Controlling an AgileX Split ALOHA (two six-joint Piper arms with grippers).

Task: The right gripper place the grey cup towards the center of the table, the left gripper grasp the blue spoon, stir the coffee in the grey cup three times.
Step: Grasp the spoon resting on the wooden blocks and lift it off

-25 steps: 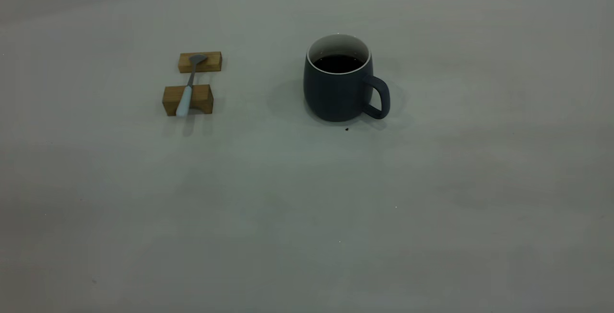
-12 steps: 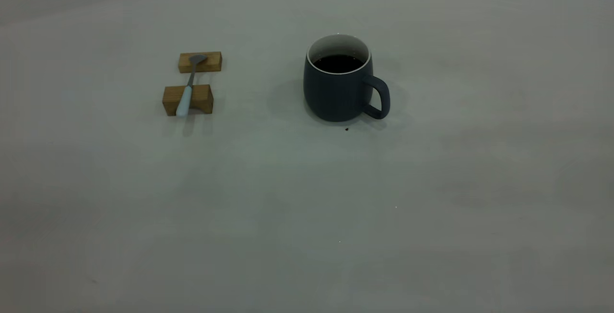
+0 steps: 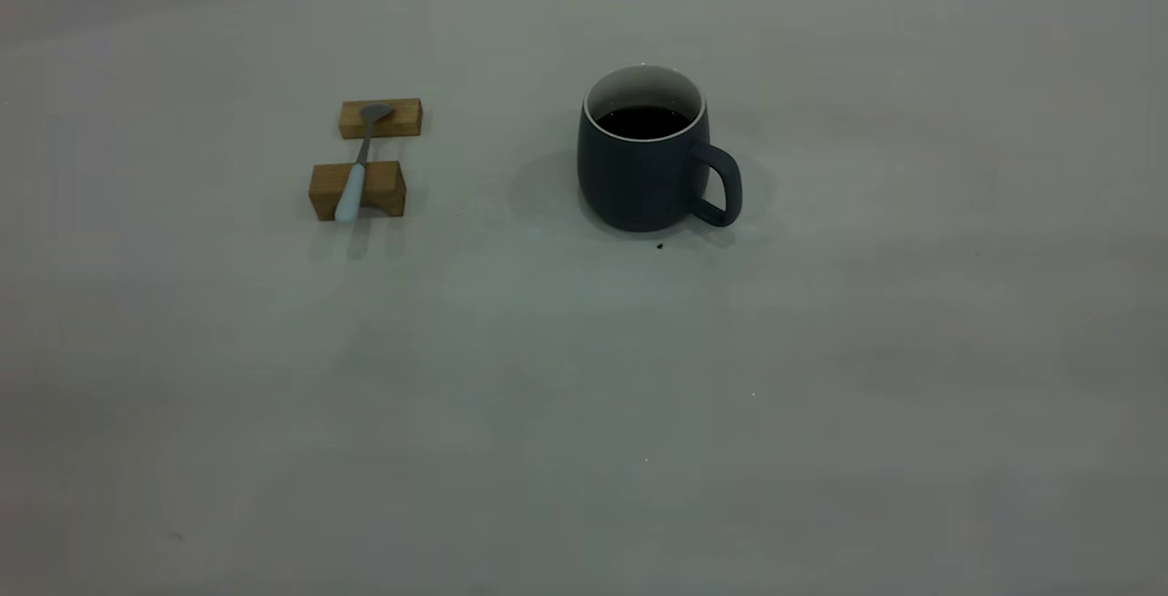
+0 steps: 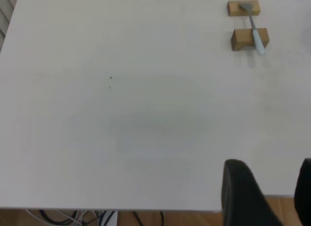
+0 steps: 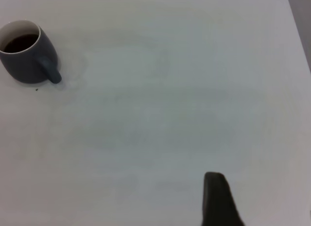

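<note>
The left gripper [image 4: 269, 197] shows two dark fingers with a clear gap between them, so it is spread and holds nothing; it hangs at the near table [image 3: 584, 395] edge. Far ahead of those fingers lies the blue spoon [image 4: 256, 29], bridging two wooden blocks [image 4: 249, 39], its long axis running away from the fingers with the pale handle nearest.

Of the right gripper only one dark finger [image 5: 218, 199] shows, so whether it is spread or closed I cannot tell. The grey cup [image 5: 26, 53] stands upright, well away from that finger, with coffee [image 5: 20, 42] inside and its handle turned toward this arm. Judging by that, the right arm is nearer the cup and should reach for the handle side first.
</note>
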